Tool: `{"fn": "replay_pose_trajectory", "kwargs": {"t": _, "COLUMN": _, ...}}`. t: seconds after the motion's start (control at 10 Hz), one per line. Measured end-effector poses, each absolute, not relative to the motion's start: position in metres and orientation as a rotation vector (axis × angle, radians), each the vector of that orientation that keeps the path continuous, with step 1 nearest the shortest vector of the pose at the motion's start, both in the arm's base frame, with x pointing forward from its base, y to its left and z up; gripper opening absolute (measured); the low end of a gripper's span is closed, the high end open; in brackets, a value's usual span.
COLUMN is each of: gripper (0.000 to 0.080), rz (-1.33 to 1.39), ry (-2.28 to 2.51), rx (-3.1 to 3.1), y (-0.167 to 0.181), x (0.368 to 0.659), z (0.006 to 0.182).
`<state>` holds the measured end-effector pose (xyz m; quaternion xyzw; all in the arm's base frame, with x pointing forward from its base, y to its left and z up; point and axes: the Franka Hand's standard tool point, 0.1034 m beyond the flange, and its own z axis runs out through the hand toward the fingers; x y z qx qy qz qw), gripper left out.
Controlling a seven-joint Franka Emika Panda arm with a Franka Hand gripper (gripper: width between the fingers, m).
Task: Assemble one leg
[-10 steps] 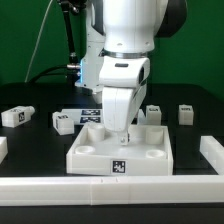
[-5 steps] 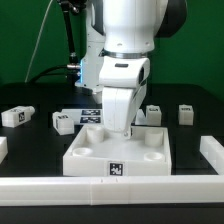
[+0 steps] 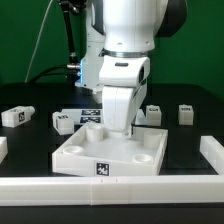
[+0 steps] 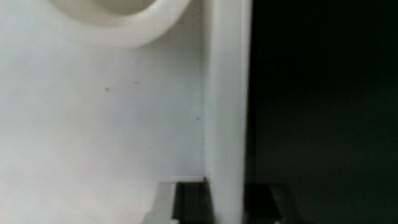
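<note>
The large white square panel [image 3: 80,153] with round corner sockets lies flat on the black table. My gripper [image 3: 122,128] comes straight down on the panel's far edge. In the wrist view its two dark fingers [image 4: 192,205] stand on either side of the panel's thin edge wall [image 4: 228,120], shut on it. My gripper's own point in the wrist view [image 4: 231,205] lies on that wall. Small white legs with marker tags lie loose behind the panel: one at the far left [image 3: 17,115], one [image 3: 66,120] near the panel's back left, two on the right [image 3: 153,112] [image 3: 186,112].
A marker board [image 3: 88,113] lies behind the panel under the arm. White rails bound the table at the exterior view's left [image 3: 3,147], right [image 3: 211,150] and front [image 3: 110,188]. A green backdrop and cables stand behind.
The white panel has slid toward the exterior view's left and a little forward, turning slightly, with my gripper still on its far edge. The legs have not moved.
</note>
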<state>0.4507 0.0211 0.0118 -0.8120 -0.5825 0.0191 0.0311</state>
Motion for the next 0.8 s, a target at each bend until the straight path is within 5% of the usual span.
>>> {"fn": "replay_pose_trajectory", "kwargs": {"t": 0.8, "gripper": 0.0064, "rz": 0.035, "ry": -2.101, "rx": -2.276, "y": 0.014, "x": 0.463, "z": 0.011}}
